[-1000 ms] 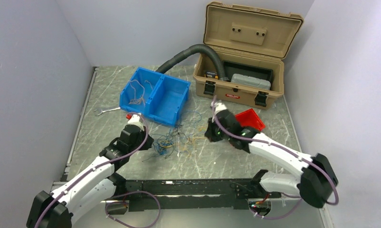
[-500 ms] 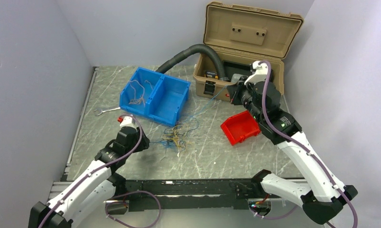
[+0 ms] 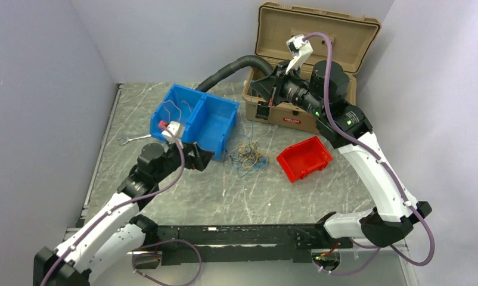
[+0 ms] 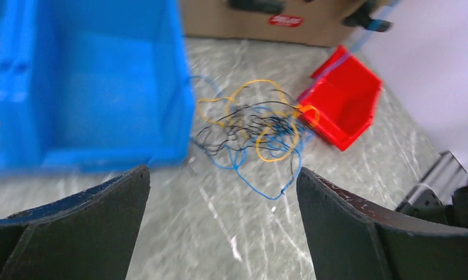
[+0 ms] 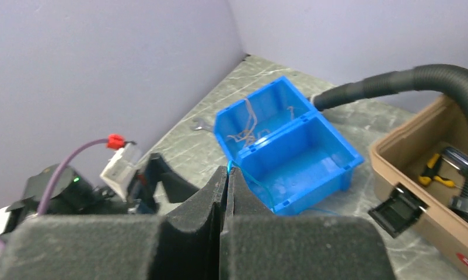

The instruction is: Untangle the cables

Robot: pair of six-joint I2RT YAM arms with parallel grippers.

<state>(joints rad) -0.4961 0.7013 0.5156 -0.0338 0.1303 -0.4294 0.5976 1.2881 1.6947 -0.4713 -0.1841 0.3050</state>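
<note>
Right gripper [image 3: 256, 89] sat pressed together on one blue wire [image 4: 355, 43] up by the toolbox [image 3: 311, 36], left gripper [image 3: 204, 159] spread empty beside the cables [image 3: 247, 154] heaped on the table [image 3: 254, 193] between blue bin [image 3: 213, 119] and red bin [image 3: 305, 158]; we judged further pull might hoist the unanchored knot whole.

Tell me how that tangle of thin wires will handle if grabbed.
The wire tangle is probably floppy and very light: its strands lie in loose loops. It likely lifts as one clump, since the loops interlock. The blue strand pinched by the right fingers may tug it along.
</note>
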